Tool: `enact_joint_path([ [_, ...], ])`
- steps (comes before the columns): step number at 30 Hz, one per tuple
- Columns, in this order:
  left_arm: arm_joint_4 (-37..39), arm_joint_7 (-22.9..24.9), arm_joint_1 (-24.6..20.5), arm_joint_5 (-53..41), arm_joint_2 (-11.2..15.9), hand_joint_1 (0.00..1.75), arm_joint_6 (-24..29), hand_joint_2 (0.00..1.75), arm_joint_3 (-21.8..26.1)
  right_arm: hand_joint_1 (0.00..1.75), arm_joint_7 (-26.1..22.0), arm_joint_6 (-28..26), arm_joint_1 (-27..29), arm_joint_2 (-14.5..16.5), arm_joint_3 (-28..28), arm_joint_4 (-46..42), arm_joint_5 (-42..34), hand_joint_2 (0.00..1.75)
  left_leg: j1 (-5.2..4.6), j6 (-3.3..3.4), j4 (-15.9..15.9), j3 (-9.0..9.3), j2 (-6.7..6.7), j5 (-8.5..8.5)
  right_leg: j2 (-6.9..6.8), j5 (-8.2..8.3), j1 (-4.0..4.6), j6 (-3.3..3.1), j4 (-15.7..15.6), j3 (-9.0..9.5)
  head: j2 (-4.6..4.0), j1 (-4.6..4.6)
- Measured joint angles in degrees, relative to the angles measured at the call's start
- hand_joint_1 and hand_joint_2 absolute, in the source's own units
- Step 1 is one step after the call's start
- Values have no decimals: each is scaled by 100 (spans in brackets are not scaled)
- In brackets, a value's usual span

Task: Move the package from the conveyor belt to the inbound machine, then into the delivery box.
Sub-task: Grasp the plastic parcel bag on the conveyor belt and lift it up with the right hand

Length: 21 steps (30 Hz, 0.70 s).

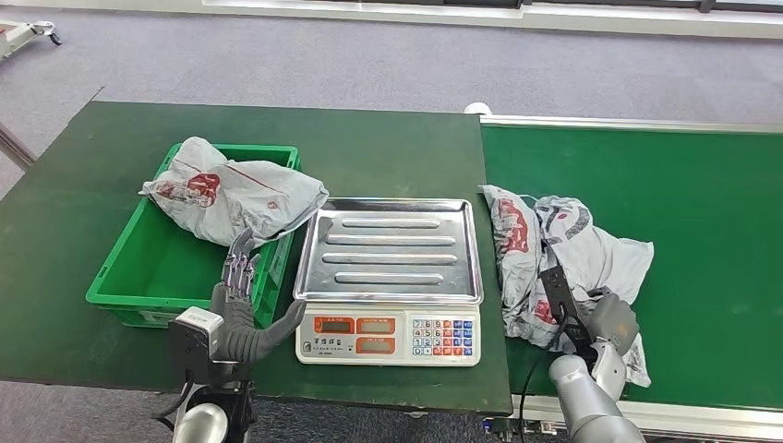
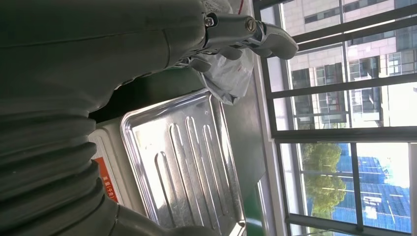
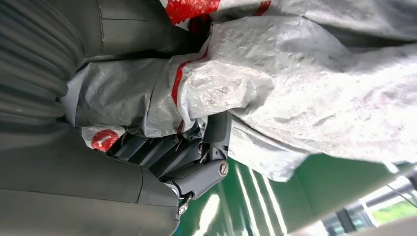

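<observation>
Green crate (image 1: 125, 277) sits on the left of the dark green counter (image 1: 388, 148). One grey plastic package with red print (image 1: 231, 196) lies in it, draped over the crate's far right corner and rim, partly sticking out above the walls. The rest of the crate floor shows bare green.

Scale (image 1: 390, 277) stands just right of the crate; its steel tray (image 1: 392, 249) holds nothing. The display and keypad face the robot.

Second grey package (image 1: 563, 263), crumpled, red and grey print, lies on the green conveyor belt (image 1: 683, 203), at its left edge, just beside the scale.

Right robot hand (image 1: 577, 318) is on the near side of this package. In the right wrist view the fingers (image 3: 196, 162) are tucked under the package's folds with the plastic bunched over them, grasping it; the package (image 3: 305, 83) rests on the belt.

Left robot hand (image 1: 238, 281) is raised by the crate's near right wall, fingers straight and apart, released, holding nothing. In the left wrist view the fingertips (image 2: 275, 42) point toward the package in the crate.
</observation>
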Motion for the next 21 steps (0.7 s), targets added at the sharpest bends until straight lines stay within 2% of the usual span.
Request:
enact_joint_path([
  [5,63,-153,4,1,-1,0,31,175,0,175,-407,102,219,145,346,-1039,-401,175,0,-1,0,-5,0,1,-1,0,-1,0,1,-5,0,0],
  [12,210,-392,5,18,0,0,179,175,1,175,-135,322,255,116,1688,-3078,-751,175,0,-3,0,-13,13,2,14,2,-1,-1,3,-20,0,0],
  [17,275,-398,-29,40,7,0,204,175,2,175,-133,273,125,-29,2395,-3578,-1029,175,0,-2,0,-15,9,2,14,2,-1,-1,3,-19,0,-1],
  [21,295,-397,-53,66,19,0,213,175,2,175,-204,239,50,-105,2665,-3633,-1212,175,-1,-2,0,-18,9,2,13,2,-2,-1,3,-19,0,-1],
])
